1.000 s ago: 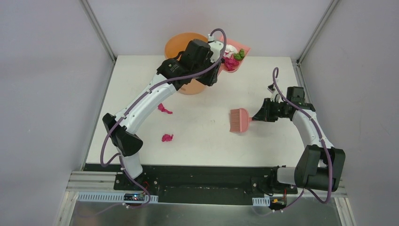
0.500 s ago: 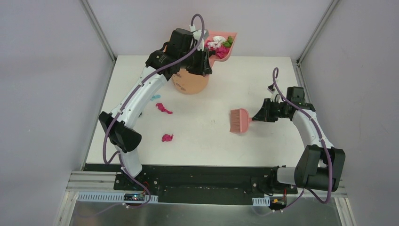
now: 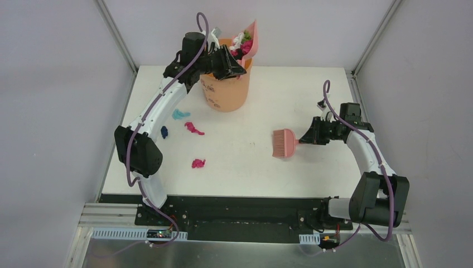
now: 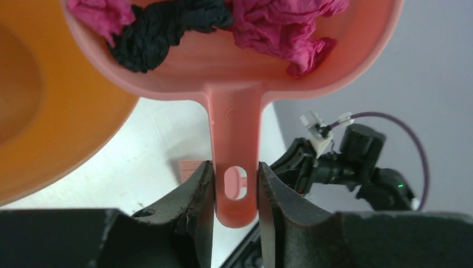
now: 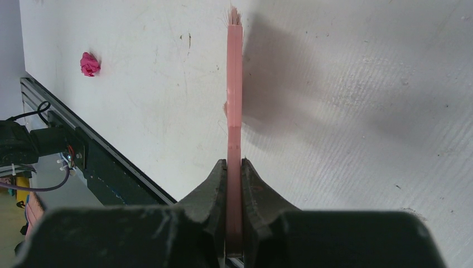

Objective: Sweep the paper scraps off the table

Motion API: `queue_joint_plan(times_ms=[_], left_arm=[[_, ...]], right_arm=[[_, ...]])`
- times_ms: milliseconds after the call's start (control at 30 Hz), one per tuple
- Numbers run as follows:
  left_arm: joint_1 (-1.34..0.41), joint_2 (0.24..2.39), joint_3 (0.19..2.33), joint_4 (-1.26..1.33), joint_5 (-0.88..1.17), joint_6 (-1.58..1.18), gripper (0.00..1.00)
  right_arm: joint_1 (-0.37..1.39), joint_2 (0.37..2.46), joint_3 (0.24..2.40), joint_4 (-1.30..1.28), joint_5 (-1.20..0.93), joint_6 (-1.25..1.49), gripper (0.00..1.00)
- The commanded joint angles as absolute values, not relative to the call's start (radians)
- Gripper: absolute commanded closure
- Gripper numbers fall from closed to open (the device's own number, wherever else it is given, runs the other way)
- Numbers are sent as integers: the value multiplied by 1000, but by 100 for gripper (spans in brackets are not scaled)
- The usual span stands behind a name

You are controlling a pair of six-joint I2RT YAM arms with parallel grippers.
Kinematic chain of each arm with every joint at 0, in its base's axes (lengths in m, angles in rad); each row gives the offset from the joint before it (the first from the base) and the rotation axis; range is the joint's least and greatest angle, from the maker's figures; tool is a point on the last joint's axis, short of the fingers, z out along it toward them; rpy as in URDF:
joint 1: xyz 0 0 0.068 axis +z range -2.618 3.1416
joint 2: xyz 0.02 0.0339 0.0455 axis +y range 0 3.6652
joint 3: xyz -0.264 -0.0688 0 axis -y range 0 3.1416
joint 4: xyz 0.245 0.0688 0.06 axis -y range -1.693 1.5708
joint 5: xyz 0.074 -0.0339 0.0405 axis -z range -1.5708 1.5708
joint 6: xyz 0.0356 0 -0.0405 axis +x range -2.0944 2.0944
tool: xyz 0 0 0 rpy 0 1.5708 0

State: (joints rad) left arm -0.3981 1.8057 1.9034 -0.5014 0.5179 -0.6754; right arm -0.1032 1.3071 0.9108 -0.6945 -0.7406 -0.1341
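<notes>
My left gripper [image 3: 230,62] is shut on the handle of the pink dustpan [image 4: 234,84], raised and tilted above the orange bucket [image 3: 225,89]. Magenta, black, white and green paper scraps [image 4: 279,28] lie in the pan [image 3: 249,40]. My right gripper [image 3: 310,135] is shut on the pink hand brush [image 3: 284,143], seen edge-on in the right wrist view [image 5: 235,100], bristles near the white table [image 3: 312,84]. Loose scraps lie on the table at the left: a teal one [image 3: 179,115], a dark blue one [image 3: 164,132], and two magenta ones [image 3: 194,129] [image 3: 198,163].
Grey walls and metal posts [image 3: 117,36] frame the table. The black base rail [image 3: 234,209] runs along the near edge. The bucket's rim fills the left of the left wrist view [image 4: 50,111]. One magenta scrap shows in the right wrist view [image 5: 89,63].
My left arm has lifted the loaded dustpan up and leftward over the bucket and tilted it steeply. The teal and dark blue scraps came into view. The right arm and brush have not moved.
</notes>
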Motion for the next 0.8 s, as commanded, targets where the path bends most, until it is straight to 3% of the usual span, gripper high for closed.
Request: queue_joint_plan(times_ms=[0,167,767], left_arm=[[-335,1740,1737,-114,681,-1018,100],[-303,1694,1599,113,708,-1187,100],[-287,1657,1551,89,710,-1128,100]], right_arm=[[-104,1299,957,-690,-747,-162,100],[-104,1300,954,-691,-750,-163,100],[-104,1301,956,-693,-744,-167,100]])
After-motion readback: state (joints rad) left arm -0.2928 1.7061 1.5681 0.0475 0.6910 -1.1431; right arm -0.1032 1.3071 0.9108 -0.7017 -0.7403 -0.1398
